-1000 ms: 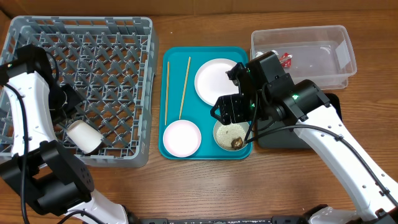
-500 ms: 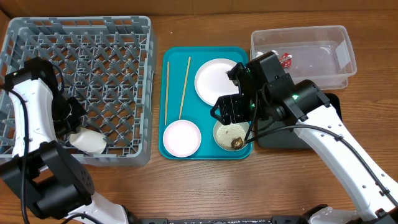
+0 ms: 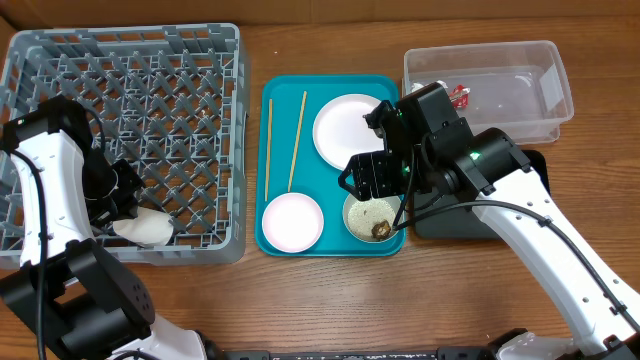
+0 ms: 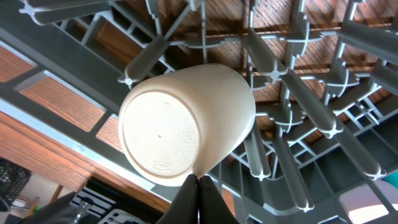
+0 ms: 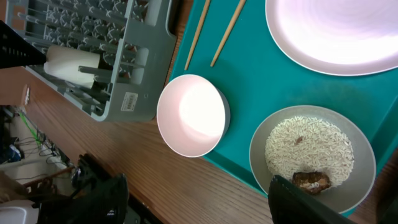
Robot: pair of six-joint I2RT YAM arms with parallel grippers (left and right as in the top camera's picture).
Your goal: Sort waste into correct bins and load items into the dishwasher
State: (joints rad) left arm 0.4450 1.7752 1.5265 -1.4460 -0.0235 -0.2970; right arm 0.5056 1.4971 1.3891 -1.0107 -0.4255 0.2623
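Cup [image 4: 186, 121], embossed base mark unreadable, rack [image 5: 149, 56] sticker [image 5: 132, 101], perhaps barcode

Overhead looks straight down; left wrist sits close inside the rack [image 4: 298, 93]; right wrist overlooks the tray [image 5: 249, 93] and the rack's corner.

You're working at a robot lab bench, not a real kitchen. White robot arms [image 3: 540, 230] stand at a bare wooden table [image 3: 320, 300], where a grey dish rack [image 3: 130, 40], teal tray [image 3: 330, 85] and clear tub [image 3: 490, 60] are laid out like props. Past the table edge, what look like loose cables [image 5: 15, 134] lie on the floor.
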